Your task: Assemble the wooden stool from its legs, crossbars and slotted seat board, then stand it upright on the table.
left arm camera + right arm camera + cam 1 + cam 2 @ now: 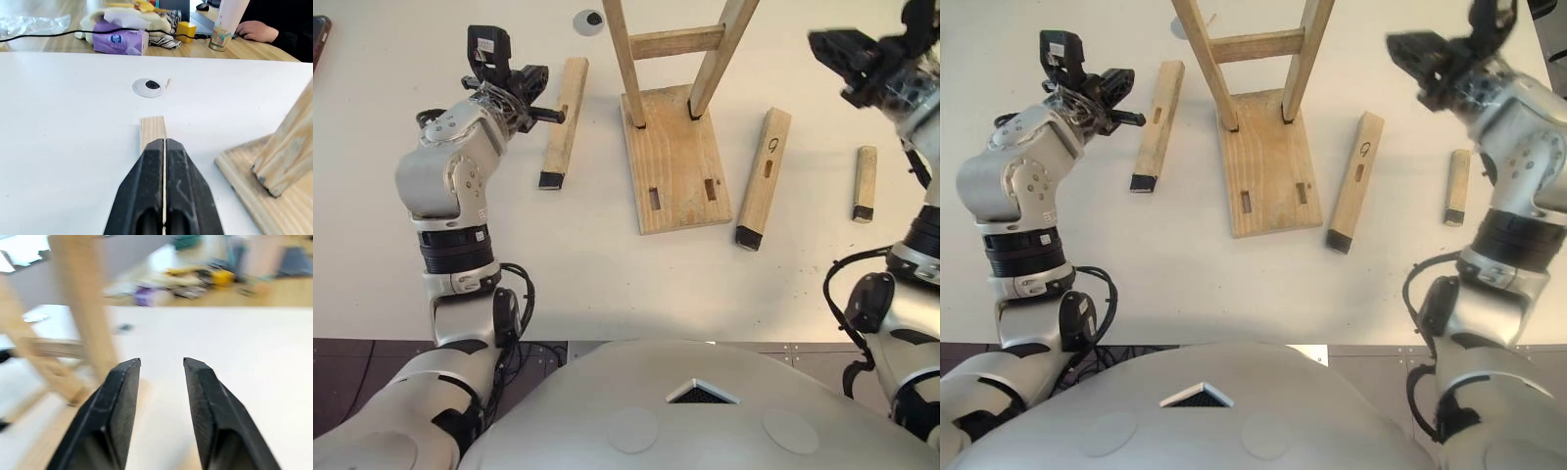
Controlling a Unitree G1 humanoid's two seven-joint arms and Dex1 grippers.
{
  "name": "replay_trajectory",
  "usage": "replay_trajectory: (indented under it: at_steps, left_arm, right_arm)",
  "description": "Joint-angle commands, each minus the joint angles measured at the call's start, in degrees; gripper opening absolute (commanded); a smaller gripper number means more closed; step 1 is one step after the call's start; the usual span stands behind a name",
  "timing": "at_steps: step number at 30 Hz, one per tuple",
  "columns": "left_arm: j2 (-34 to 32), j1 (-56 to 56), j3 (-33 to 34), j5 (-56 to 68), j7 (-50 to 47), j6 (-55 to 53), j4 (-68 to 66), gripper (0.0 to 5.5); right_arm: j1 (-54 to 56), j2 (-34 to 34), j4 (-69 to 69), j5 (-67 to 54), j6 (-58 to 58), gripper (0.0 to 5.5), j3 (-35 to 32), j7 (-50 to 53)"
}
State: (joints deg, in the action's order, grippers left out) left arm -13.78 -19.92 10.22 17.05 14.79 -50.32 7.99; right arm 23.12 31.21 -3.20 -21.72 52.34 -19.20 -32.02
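Clenched on nothing, the left pincer [165, 142] is passing over a loose leg [558, 147] lying just left of the seat board [675, 196], tilted nearly level, not lined up for a pickup. The right pincer [161, 361] is held spread and raised, clear of the two legs [626, 59] standing in the far slots. A second leg [764, 176] and a short crossbar [866, 183] are laid to the right. Bare table [607, 274] is left toward the near edge.

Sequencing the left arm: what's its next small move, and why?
Probably open the left gripper and raise it away from the loose leg beneath it. It is shut over that leg, so it cannot grasp as it stands. The seat board has its two near slots empty, while two legs already stand in the far ones.
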Motion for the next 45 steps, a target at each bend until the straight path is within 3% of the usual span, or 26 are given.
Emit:
replay_trajectory:
  at_steps: [1,5,8,16,28,31,33,38,42,45]
  left_arm:
    - [3.7,5.7,3.9,0.0,-6.0,1.2,6.0,0.0]
    - [11.6,11.1,9.5,4.2,-12.4,-0.3,15.9,0.0]
    - [13.5,10.7,11.9,6.6,-14.4,0.3,17.4,0.0]
    - [13.1,11.3,11.8,7.5,-16.3,1.8,16.9,0.0]
    - [14.3,9.4,10.2,8.5,-16.9,8.2,16.5,0.0]
    - [15.2,8.6,10.8,13.7,-14.3,11.1,20.2,0.0]
    - [16.1,9.1,11.0,18.5,-12.5,12.9,23.3,0.0]
    - [14.0,7.2,3.6,28.0,-4.4,12.4,28.8,0.77]
    - [11.0,-1.3,-0.8,32.7,0.4,11.4,27.9,1.55]
    - [8.5,-6.7,-1.9,35.2,3.2,11.0,24.3,1.9]
  right_arm:
    - [-4.4,7.3,-3.5,5.0,-1.4,2.44,-2.2,4.0]
    - [-4.1,14.7,-10.6,8.5,-3.1,3.02,2.6,0.2]
    - [-8.6,17.8,-8.2,8.3,0.2,3.45,4.5,-3.2]
    - [-25.5,17.0,-0.4,6.1,7.7,3.45,3.4,-5.6]
    - [-31.4,14.7,2.0,1.7,13.0,1.53,2.2,-6.3]
    - [-31.7,14.4,3.2,1.2,12.3,1.3,1.1,-5.5]
    - [-28.6,13.7,3.4,2.2,7.7,1.3,0.9,-3.9]
    - [0.4,5.1,0.6,6.1,-18.2,1.3,7.6,0.2]
    - [10.7,-3.8,6.5,-1.7,-28.5,1.29,7.8,-3.1]
    - [10.9,-7.5,11.8,-5.8,-31.7,1.29,10.2,-6.4]
